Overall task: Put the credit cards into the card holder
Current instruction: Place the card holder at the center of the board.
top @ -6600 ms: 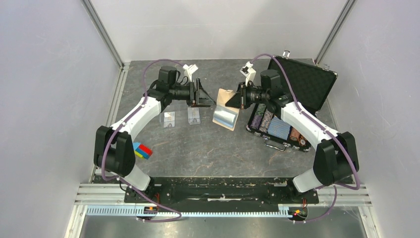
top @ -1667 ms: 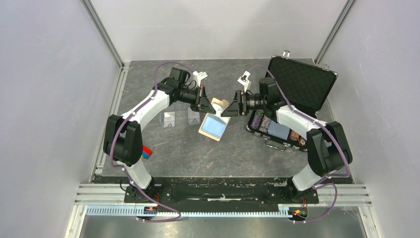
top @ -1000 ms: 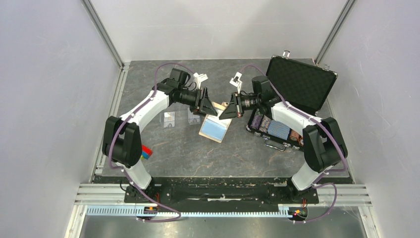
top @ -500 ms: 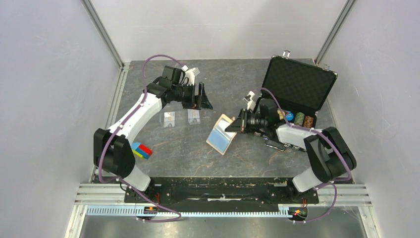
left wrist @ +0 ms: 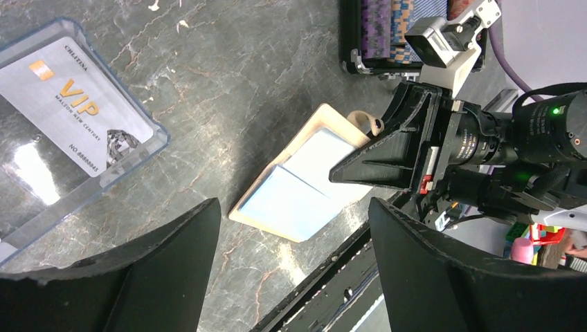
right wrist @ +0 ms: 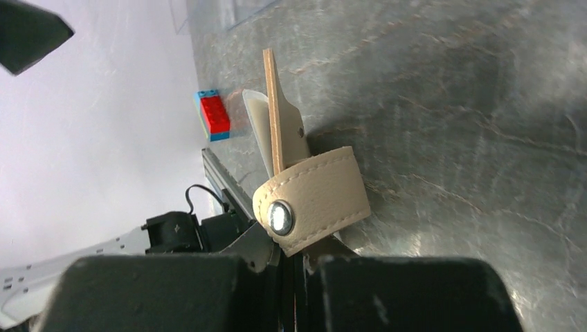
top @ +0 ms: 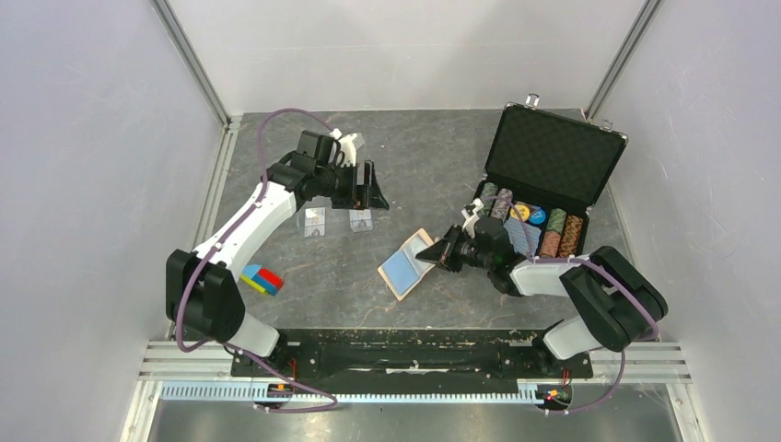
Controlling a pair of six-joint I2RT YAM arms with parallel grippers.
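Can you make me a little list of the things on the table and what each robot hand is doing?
left gripper: open, empty, near the cards
right gripper: shut on the card holder's edge
card holder: open, blue pockets showing
credit cards: two, side by side on the table, not in the holder
chip case: lid open, chips inside
blocks: by the left arm
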